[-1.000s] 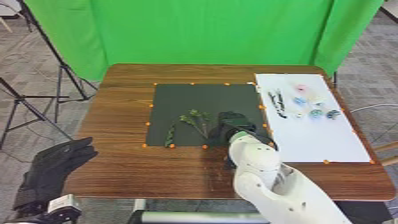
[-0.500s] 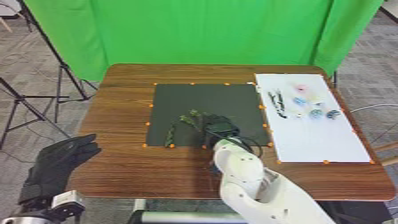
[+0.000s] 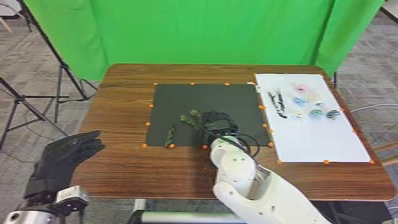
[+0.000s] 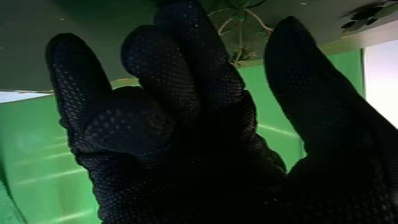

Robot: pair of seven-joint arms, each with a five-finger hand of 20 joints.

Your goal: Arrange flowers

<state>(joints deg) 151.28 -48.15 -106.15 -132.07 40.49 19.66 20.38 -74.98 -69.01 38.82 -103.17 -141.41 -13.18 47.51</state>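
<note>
In the head view, my right hand (image 3: pixel 218 123) is over the right part of the dark mat (image 3: pixel 209 96), close beside a leafy green stem (image 3: pixel 190 119). Another green stem (image 3: pixel 171 135) lies at the mat's lower left. In the right wrist view, my right hand (image 4: pixel 182 145) is open, with a gap between fingers and thumb. Beyond that gap is a green sprig (image 4: pixel 242 54), not held; dark leaves (image 4: pixel 366 16) lie farther off. My left hand (image 3: pixel 64 161) stays open at the table's left edge in the head view.
A white sheet (image 3: pixel 329 140) lies on the right of the brown table (image 3: pixel 124 110). On it are a pink flower (image 3: pixel 302 88), a blue flower (image 3: pixel 299 101), several other small blooms and dark-and-white stems (image 3: pixel 278 104). Small orange markers edge the mat and sheet.
My right hand and forearm have moved left over the mat, now covering part of the stems seen earlier. My left hand has shifted slightly up and right.
</note>
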